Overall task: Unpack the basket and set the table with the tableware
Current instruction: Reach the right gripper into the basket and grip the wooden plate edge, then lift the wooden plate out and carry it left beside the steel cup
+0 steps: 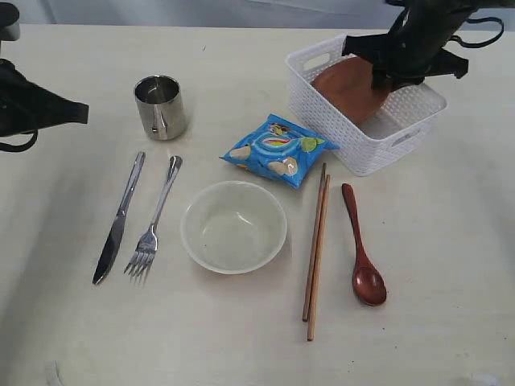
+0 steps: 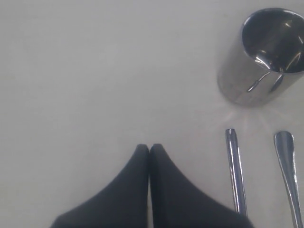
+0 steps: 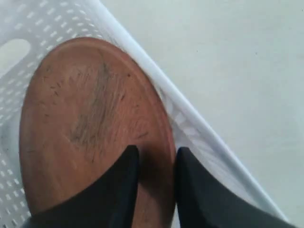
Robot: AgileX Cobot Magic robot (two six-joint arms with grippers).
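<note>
White plastic made the basket (image 1: pixel 342 138), which stood at the far right of the table (image 1: pixel 451 241). Only one thing sat in it: the small brown plate (image 1: pixel 346 88), leaning on its edge against a wall. The right gripper (image 3: pixel 156 152) was down inside the basket. Its two black fingers (image 3: pixel 123 185) stood a little apart, one on each side of the plate's rim. I could not tell if they were pinching it.

From the outside view, the dark arm hid those fingers, and the basket wall hid the bottom of the plate.

The left gripper (image 2: pixel 149 149) had its fingers pressed together with nothing between them. It hung over bare table near the shiny cup (image 1: pixel 161 106). Its arm was cut off at the edge of the outside view.

The knife (image 1: pixel 119 219), fork (image 1: pixel 153 221), cream bowl (image 1: pixel 187 229), chopsticks (image 1: pixel 316 249) and wooden spoon (image 1: pixel 362 249) lay in a row on the table. The blue snack bag (image 1: pixel 278 150) lay just beside the basket. Of the knife and fork, the left wrist view showed only the handle ends.
</note>
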